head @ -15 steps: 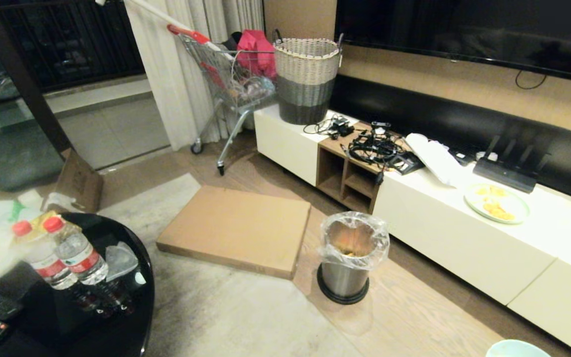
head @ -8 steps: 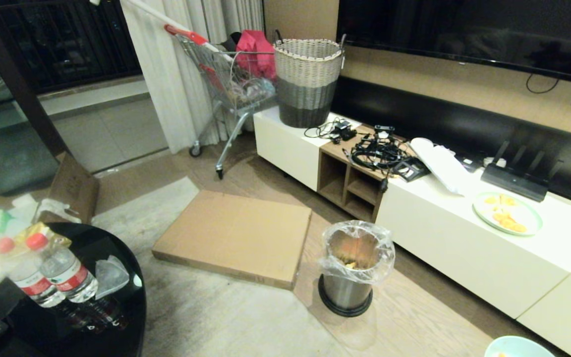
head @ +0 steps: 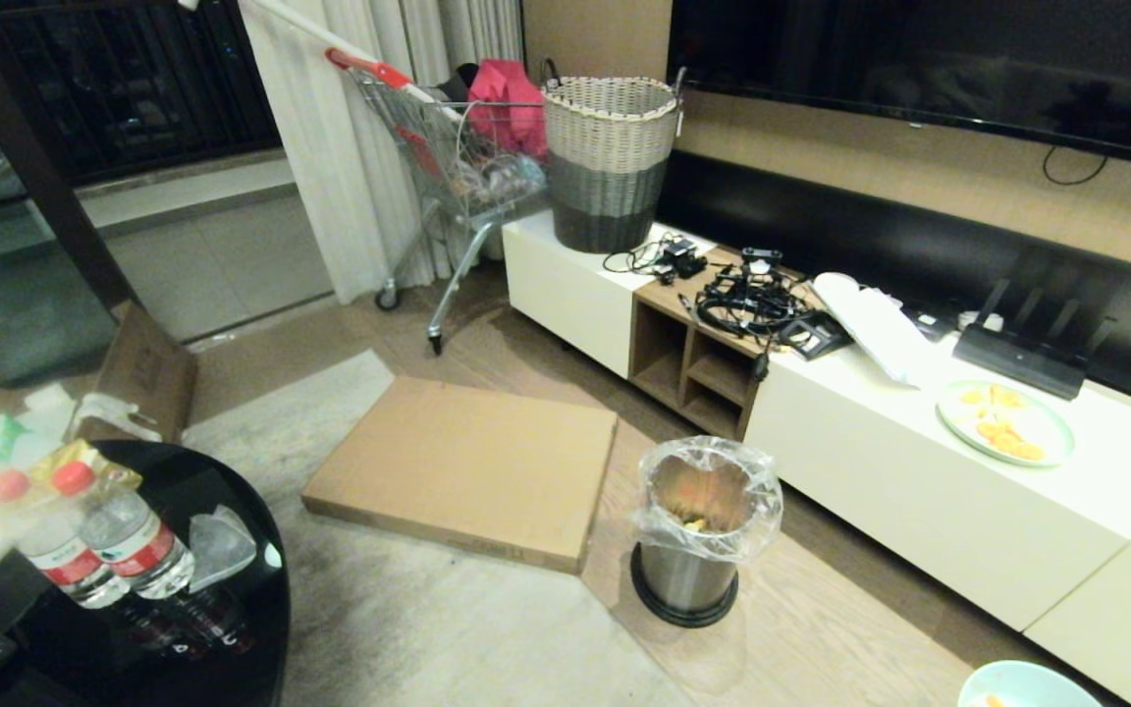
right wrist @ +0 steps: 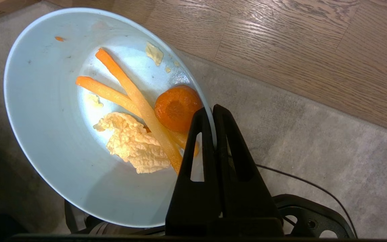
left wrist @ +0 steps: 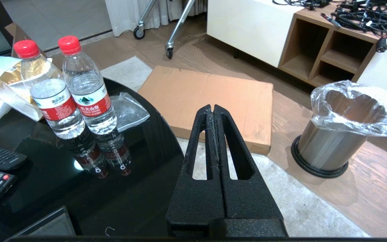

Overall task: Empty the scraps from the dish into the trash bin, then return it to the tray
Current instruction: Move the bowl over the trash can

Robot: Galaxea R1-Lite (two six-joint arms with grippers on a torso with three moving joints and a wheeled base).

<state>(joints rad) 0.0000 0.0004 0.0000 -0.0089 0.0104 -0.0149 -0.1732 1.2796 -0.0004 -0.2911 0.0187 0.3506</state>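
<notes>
The dish [right wrist: 45, 101], a pale bluish-white bowl, hangs tilted over the grey rug, and only its edge shows at the bottom right of the head view [head: 1037, 682]. My right gripper [right wrist: 210, 112] is shut on its rim. The scraps lie inside: a round carrot slice [right wrist: 176, 107], long orange strips [right wrist: 126, 87] and a pale crinkled leaf [right wrist: 133, 143]. The trash bin [head: 698, 525], shiny steel with a clear liner, stands on the wood floor left of and beyond the dish, also in the left wrist view [left wrist: 331, 148]. My left gripper [left wrist: 211, 109] is shut and empty over the black table's edge. A corner of the tray shows on the table at the bottom left of the left wrist view.
A flat cardboard box [head: 467, 471] lies on the floor left of the bin. A round black table [head: 134, 648] with two water bottles [head: 124, 540] is at the near left. The long white cabinet [head: 919, 501] on the right carries a pale-green plate [head: 1005, 422], cables and a woven basket [head: 608, 157].
The whole head view shifted early in the second, so the camera moved. A little more of the dish's edge now shows at the bottom right. The bin and furniture have not moved.
</notes>
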